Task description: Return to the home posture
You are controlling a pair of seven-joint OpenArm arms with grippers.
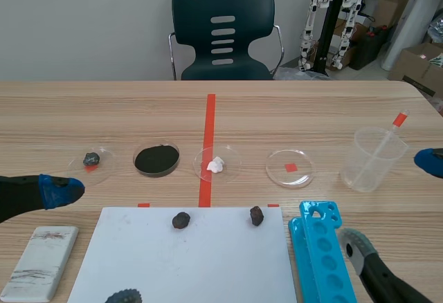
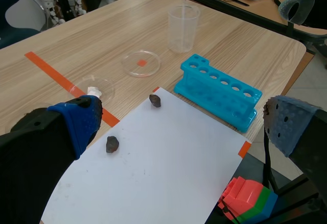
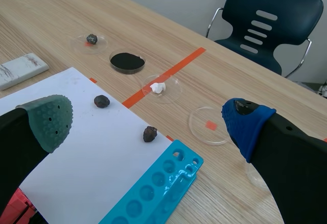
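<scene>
Left tool spread wide, right tool spread wide

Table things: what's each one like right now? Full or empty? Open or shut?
Left gripper: open, empty.
Right gripper: open, empty.
Leftmost dish: holds a dark stone.
Second dish: full of black powder.
Third dish: holds a white lump.
Fourth dish: empty.
Beaker: upright, stick inside.
Tube rack: empty.

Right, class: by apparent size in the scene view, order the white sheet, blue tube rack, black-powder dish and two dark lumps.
1. white sheet
2. blue tube rack
3. black-powder dish
4. left lump, right lump: alike, unranked
</scene>
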